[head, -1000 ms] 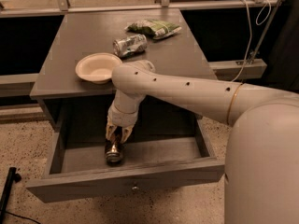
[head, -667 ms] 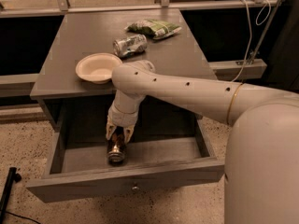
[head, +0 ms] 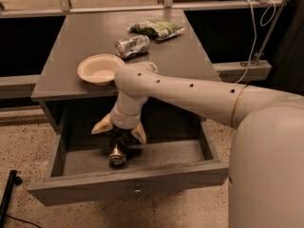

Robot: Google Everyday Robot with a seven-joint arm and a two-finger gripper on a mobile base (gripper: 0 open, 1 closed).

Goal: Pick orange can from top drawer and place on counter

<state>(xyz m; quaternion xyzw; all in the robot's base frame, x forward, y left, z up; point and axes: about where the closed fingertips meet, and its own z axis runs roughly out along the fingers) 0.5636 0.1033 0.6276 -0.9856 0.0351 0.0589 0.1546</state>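
Observation:
The top drawer (head: 128,184) of the grey cabinet is pulled open, its front panel and small knob facing me. My gripper (head: 118,144) reaches down into it from the arm and is wide open over the orange can (head: 117,154). The can is dark, tilted, with its silver end towards me, on the drawer floor at the left of centre. The fingers are spread out on both sides above the can. The counter (head: 180,56) is the flat grey top above the drawer.
On the counter are a white paper bowl (head: 100,69) near the front left edge, a silver-green can (head: 132,46) lying on its side, and a green snack bag (head: 157,29) behind it. My arm crosses the counter's front edge. My base fills the lower right.
The gripper has opened wide over the can, so pale parts show on both sides. The can has stayed at almost the same spot in the drawer.

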